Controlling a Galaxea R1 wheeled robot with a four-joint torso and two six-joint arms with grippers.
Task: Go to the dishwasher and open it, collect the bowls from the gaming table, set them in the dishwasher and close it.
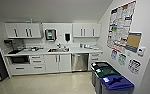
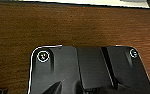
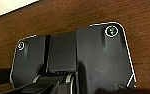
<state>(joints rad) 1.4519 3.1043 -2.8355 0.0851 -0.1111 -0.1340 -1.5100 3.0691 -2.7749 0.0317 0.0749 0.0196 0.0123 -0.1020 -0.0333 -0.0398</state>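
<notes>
Kitchenette ahead, dishwasher (image 1: 79,62) shut, steel front under the white counter edge (image 1: 78,52), just right of the sink (image 1: 58,50) cabinet, bare pale floor (image 1: 48,83) open before it, lidded bins (image 1: 111,80) lining the wall to its right, both grippers' finger state cannot be told.

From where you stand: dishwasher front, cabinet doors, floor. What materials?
Dishwasher: looks like brushed stainless steel, a grey metallic panel with soft vertical sheen. Cabinet doors: matte white, likely laminate or painted board, with dark bar handles. Floor: pale, glossy, probably vinyl or polished tile; it mirrors the cabinets faintly.
</notes>
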